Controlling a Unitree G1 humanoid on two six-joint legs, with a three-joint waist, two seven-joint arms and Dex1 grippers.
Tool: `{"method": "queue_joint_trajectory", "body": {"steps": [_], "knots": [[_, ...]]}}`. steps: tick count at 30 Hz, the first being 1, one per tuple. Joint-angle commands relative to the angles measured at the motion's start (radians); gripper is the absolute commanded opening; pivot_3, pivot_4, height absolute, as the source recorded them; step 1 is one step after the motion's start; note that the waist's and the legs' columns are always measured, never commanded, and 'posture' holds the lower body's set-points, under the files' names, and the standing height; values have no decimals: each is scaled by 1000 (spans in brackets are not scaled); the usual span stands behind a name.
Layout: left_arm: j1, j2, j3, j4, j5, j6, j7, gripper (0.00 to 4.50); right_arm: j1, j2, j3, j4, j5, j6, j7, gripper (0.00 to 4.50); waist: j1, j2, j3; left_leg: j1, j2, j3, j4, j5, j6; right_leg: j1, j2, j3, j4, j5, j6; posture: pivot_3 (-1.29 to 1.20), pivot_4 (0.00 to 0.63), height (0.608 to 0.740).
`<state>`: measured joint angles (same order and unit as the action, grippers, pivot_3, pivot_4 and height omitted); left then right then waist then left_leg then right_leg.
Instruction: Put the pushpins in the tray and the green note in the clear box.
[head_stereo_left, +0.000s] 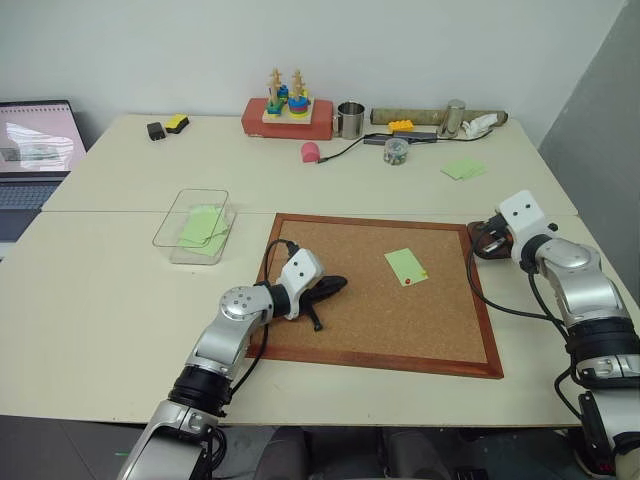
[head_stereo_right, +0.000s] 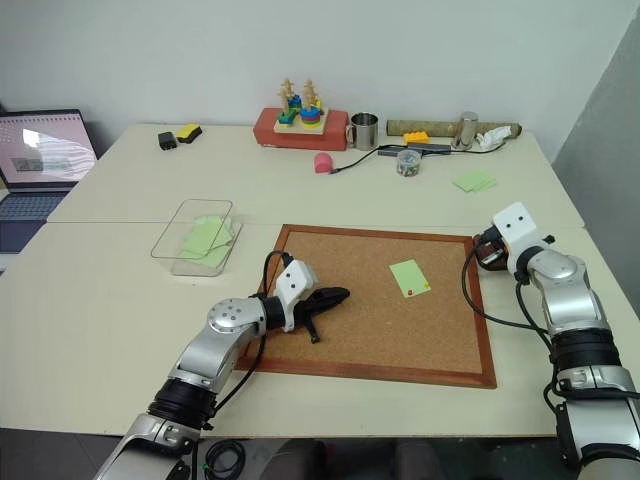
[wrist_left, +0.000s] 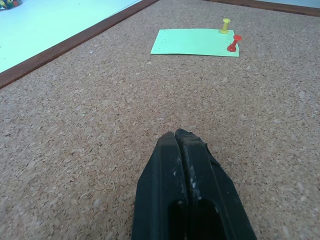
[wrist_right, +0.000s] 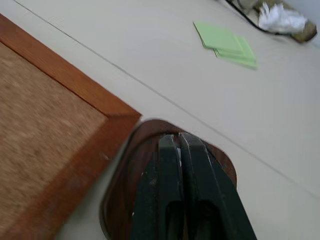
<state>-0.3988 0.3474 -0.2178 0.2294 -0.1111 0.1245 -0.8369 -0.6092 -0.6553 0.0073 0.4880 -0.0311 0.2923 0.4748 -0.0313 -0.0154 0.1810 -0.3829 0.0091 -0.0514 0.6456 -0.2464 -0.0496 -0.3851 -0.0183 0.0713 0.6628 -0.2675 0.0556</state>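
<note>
We see both grippers pinched together and empty, left gripper (head_stereo_left: 335, 287) on the cork board (head_stereo_left: 440, 320), right gripper (wrist_right: 182, 145) over the tray (wrist_right: 220, 162), 2 pushpins (wrist_left: 230, 36) pinning the green note (head_stereo_left: 405, 266), clear box (head_stereo_left: 172, 240) far left.

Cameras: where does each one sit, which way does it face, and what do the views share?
Left and right eye views: on the head, looking forward and down over the table; both arms show, the left gripper shut over the cork board.
Left wrist view: along the shut left gripper, towards the green note with yellow and red pushpins.
Right wrist view: along the shut right gripper, over the tray beside the board's corner.
Shared: cork board in all views.
</note>
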Motion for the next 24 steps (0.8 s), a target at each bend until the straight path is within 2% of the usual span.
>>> {"method": "queue_joint_trajectory", "body": {"steps": [1,2,11,14,19,24], "knots": [[32,3,-29,44,41,24,16,0,-30,-7,-33,10,-1,-18,-16,13,0,0,0,0,0,0,0,0,0,0,0,0,0,0,0,0,150,740],[32,2,-29,44,41,25,17,0,-30,-6,-35,13,3,-20,-15,13,0,0,0,0,0,0,0,0,0,0,0,0,0,0,0,0,150,740],[31,-3,-31,49,41,21,19,0,-26,-10,-48,-4,24,-8,-1,1500,0,0,0,0,0,0,0,0,0,0,0,0,0,0,0,0,150,740],[31,-2,-31,50,41,21,17,0,-21,-12,-58,-30,32,0,7,2280,0,0,0,0,0,0,0,0,0,0,0,0,0,0,1,0,150,740],[34,0,-30,47,40,21,17,0,8,-35,-100,-202,90,59,68,3329,0,1,-1,0,0,0,0,0,0,0,0,0,0,0,1,0,150,740],[35,5,-30,48,40,21,15,0,135,-38,-119,-466,236,195,214,3329,1,1,-1,-1,0,-2,0,0,0,1,0,-1,-1,-1,1,0,150,740]]}}
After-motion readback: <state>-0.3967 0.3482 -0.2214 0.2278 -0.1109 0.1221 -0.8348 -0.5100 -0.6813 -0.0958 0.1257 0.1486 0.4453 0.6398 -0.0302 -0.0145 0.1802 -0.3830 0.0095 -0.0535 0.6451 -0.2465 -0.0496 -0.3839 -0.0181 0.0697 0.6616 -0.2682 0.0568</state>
